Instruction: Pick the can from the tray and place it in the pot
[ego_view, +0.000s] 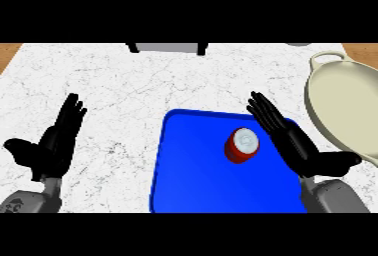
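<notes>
A red can with a white top stands upright on the blue tray, right of the tray's middle. My right hand is over the tray's right edge, just right of the can, fingers straight and pointing away, not touching it. The cream pot with a loop handle lies at the far right, partly cut off by the view's edge. Over the white counter at the lower left, my left hand rests open, fingers up.
The white marble counter stretches between the hands and behind the tray. A grey object with dark legs sits at the far edge, top centre. Wooden floor shows at the upper corners.
</notes>
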